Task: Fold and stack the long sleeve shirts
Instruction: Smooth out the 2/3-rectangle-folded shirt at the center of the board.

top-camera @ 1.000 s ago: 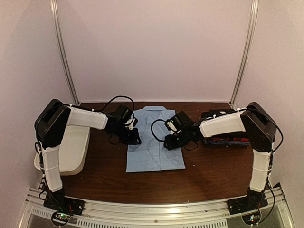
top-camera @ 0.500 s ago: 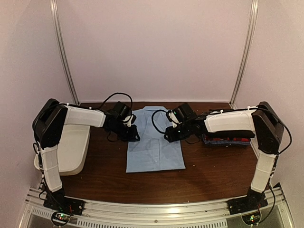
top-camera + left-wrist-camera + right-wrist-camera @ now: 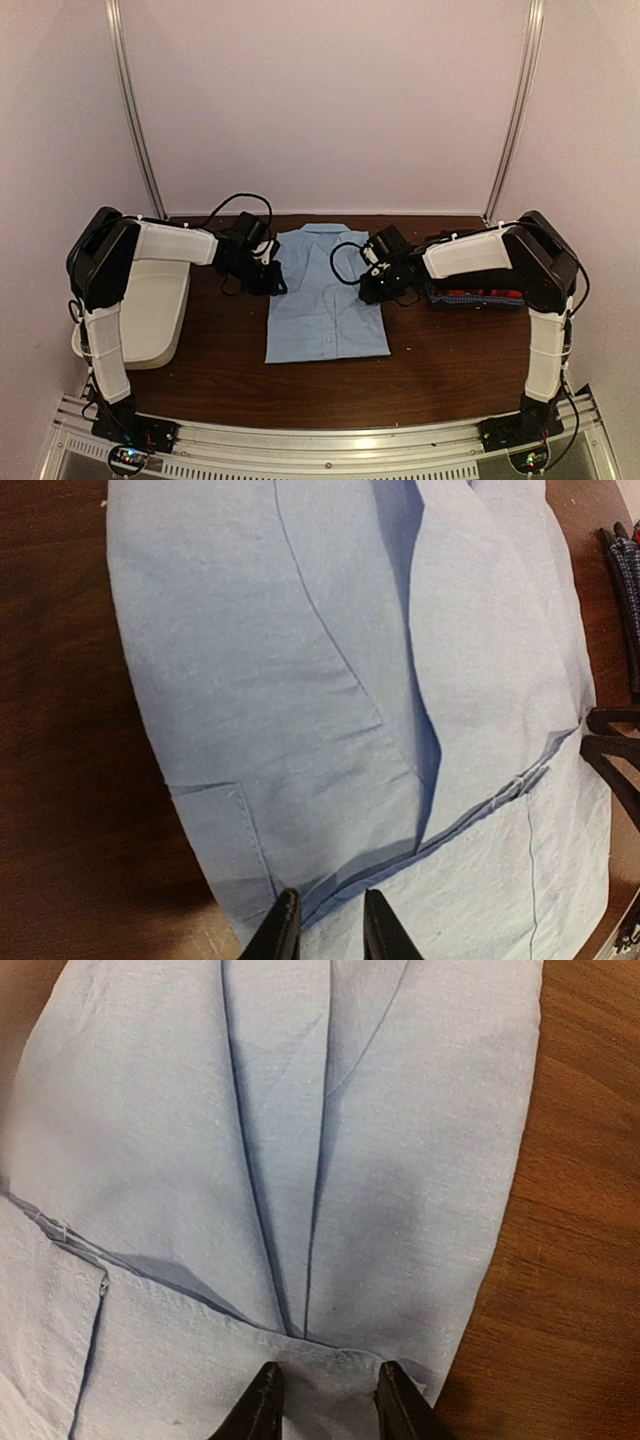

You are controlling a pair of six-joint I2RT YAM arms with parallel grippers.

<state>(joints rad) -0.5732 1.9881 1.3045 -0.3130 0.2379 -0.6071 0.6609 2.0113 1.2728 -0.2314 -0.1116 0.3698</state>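
Two grippers, left gripper (image 3: 324, 927) at nine o'clock and right gripper (image 3: 324, 1401) at three, are narrowly straddling the light blue collared cloth shirt's (image 3: 326, 300) edges, apparently readying the next fold.

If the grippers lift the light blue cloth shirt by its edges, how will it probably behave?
The light blue cloth shirt is thin, creased fabric, so it will likely sag between the left gripper and right gripper. Its loose layered folds may open. It looks light, and should slide on the smooth wooden table.

No text, label, brand, number or sign could be read anywhere in the views.
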